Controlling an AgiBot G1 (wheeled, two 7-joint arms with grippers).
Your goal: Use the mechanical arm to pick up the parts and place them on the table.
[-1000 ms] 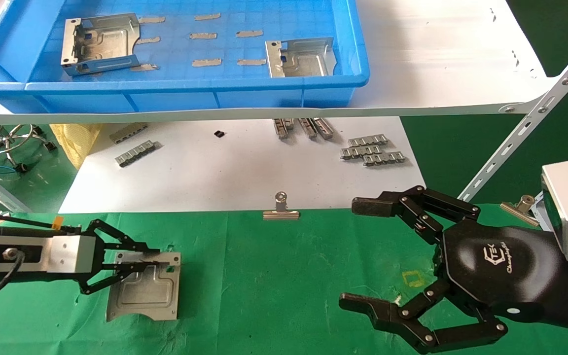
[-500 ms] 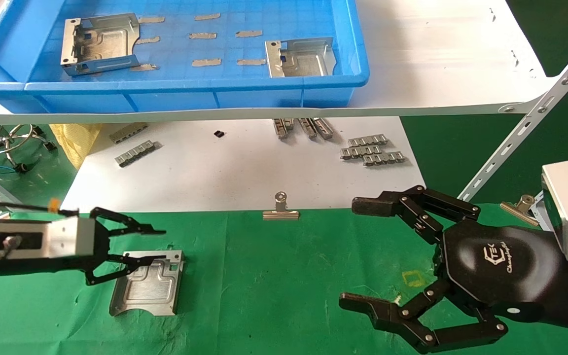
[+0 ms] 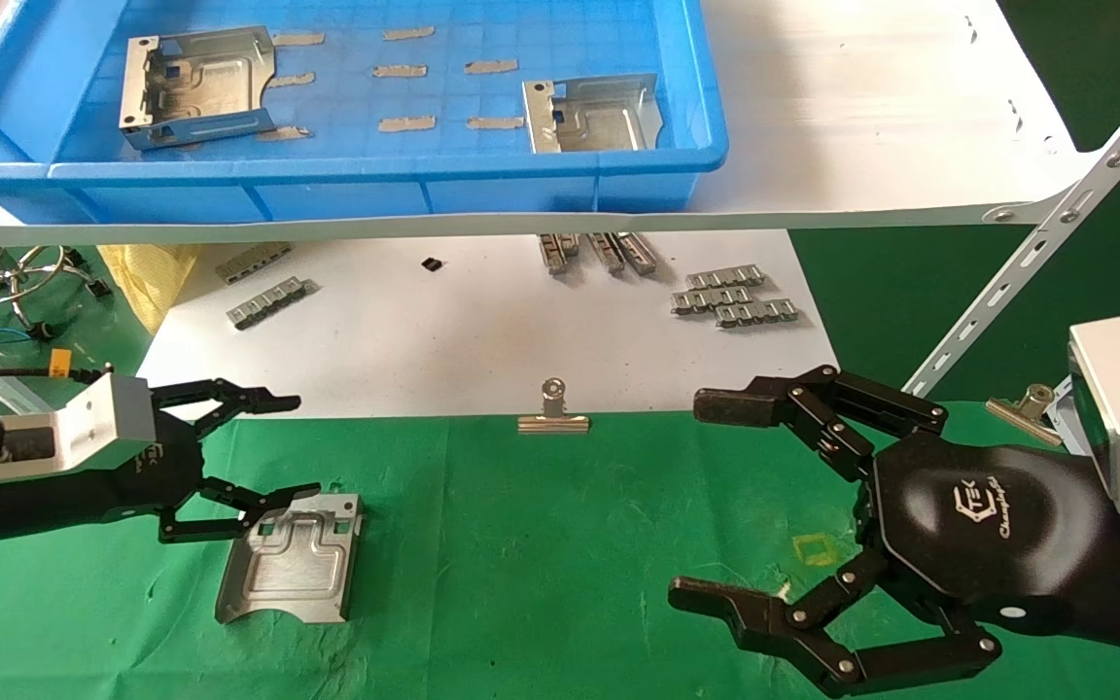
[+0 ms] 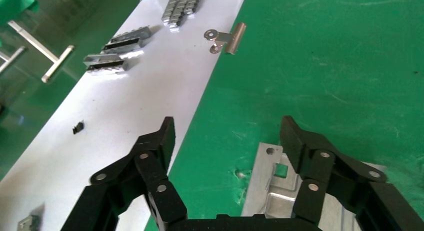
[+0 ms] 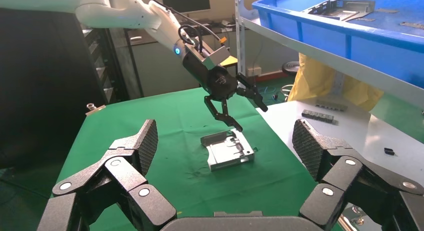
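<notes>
One silver part [image 3: 290,556] lies flat on the green table [image 3: 560,544] at the near left, free of any grip. My left gripper [image 3: 280,447] hovers open just above its far edge, one finger over the part's corner, the other toward the white board. In the left wrist view the part [image 4: 262,186] shows beneath the open left gripper [image 4: 227,133]. Two more parts [image 3: 198,86] [image 3: 591,114] rest in the blue bin. My right gripper [image 3: 706,498] is open and empty over the cloth at the near right. From the right wrist the right gripper [image 5: 225,141] faces the lying part [image 5: 227,151].
The blue bin [image 3: 327,185] stands on the upper white shelf [image 3: 861,117]. Below it a white board [image 3: 443,331] carries grey ridged strips [image 3: 735,297]. A binder clip [image 3: 553,413] holds the cloth edge, another clip [image 3: 1022,403] is at the right. A slanted shelf brace [image 3: 1056,243] rises at right.
My left gripper let go of the part, opened wider and rose back toward the white board. The part stays flat on the cloth. The right arm has not moved.
</notes>
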